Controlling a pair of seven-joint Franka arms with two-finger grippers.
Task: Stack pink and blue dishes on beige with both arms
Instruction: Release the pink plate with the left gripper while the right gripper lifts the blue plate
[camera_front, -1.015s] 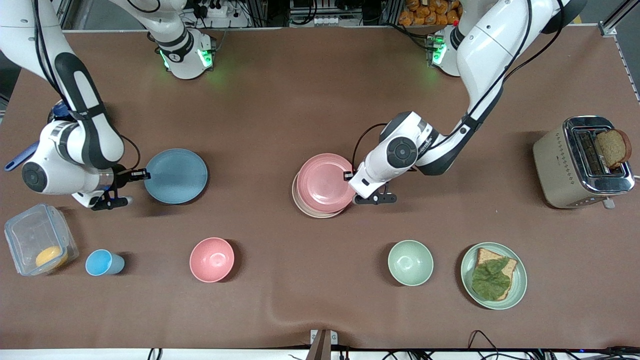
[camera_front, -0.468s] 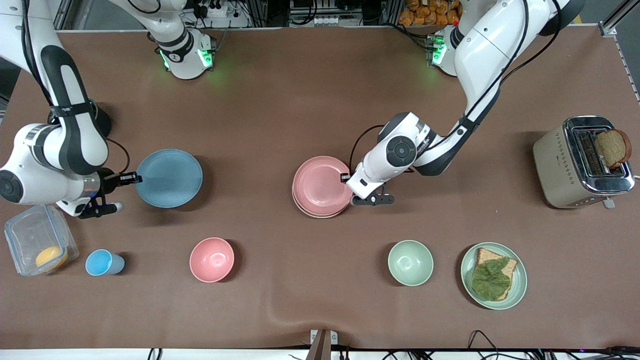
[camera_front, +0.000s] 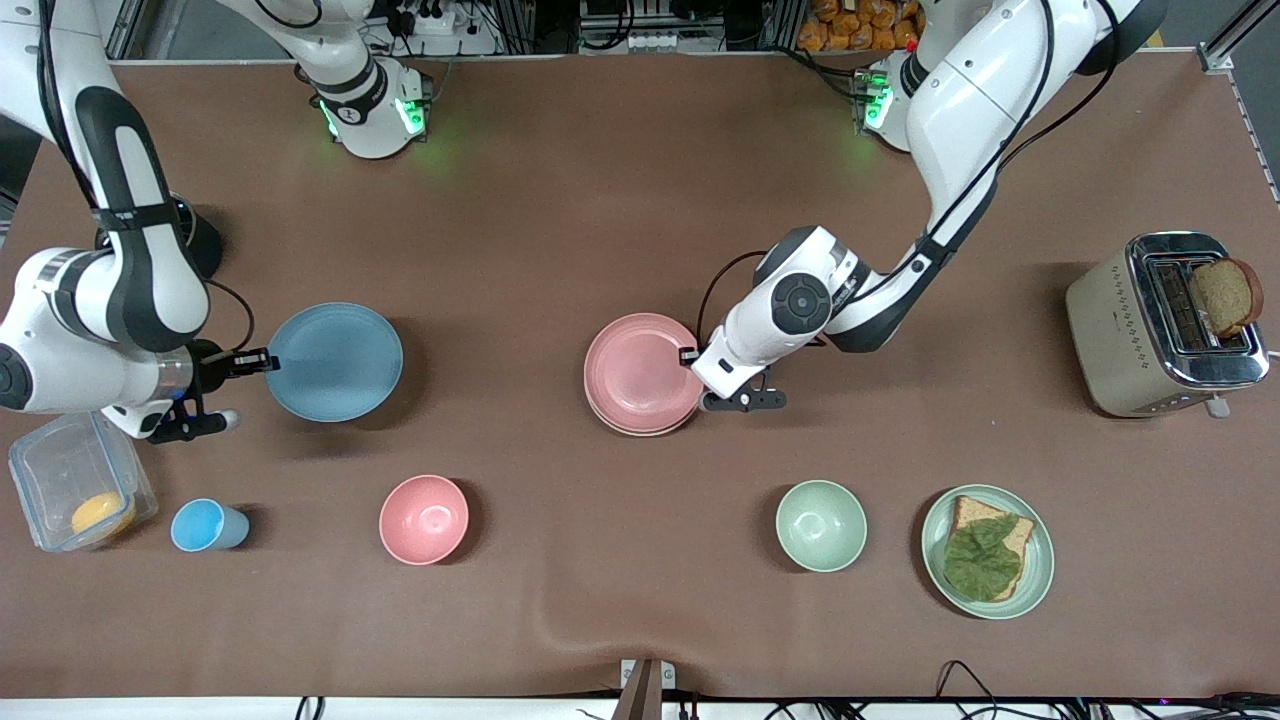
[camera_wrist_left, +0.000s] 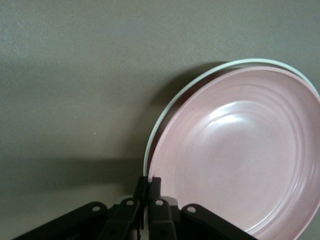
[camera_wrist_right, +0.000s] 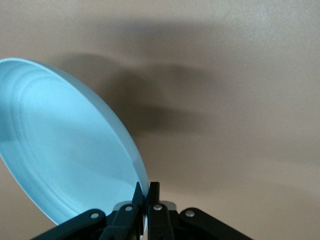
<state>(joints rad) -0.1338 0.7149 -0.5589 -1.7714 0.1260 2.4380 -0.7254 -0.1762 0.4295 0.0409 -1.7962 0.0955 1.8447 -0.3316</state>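
**Pink plate down on beige, blue plate waiting in the air**

The left gripper (camera_front: 688, 356) is clamped on the rim of the flat round matte pale pink plate (camera_front: 640, 370), which sits on the cream-beige matte plate (camera_front: 628, 430). The next move, I judge, is to release and back away. Toward the right arm's end of the table from that stack, the right gripper (camera_front: 268, 361) pinches the light blue matte plate (camera_front: 335, 362) by its rim, lifted, ready to carry over.

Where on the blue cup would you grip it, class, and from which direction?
Grip the blue cup by its rim wall, coming from above: it stands upright with its mouth open, so one finger could go inside and one outside. The pink bowl stands well apart.
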